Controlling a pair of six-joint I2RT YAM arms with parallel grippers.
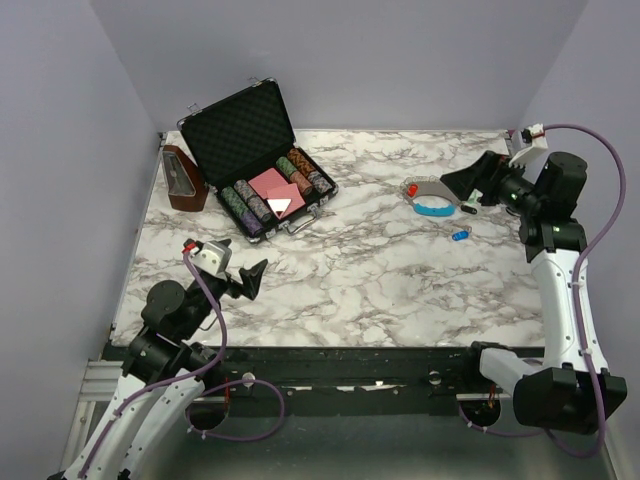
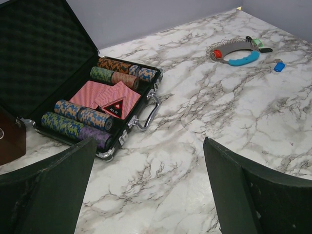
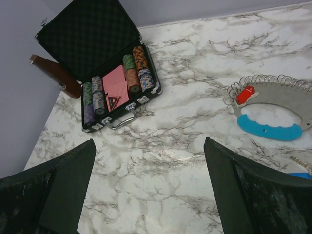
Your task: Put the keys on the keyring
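The keyring lies at the far right of the marble table, a silver coil with a bright blue curved section. The red key sits at its left end. The blue key lies loose just in front of it. My right gripper is open and empty, hovering by the keyring's right end. In the right wrist view the keyring, red key and blue key lie right of the gripper. My left gripper is open and empty at near left; its view shows the keyring far off.
An open black poker case with chips and red cards stands at the back left, also in the left wrist view. A brown wooden holder stands left of it. Grey walls close the table on three sides.
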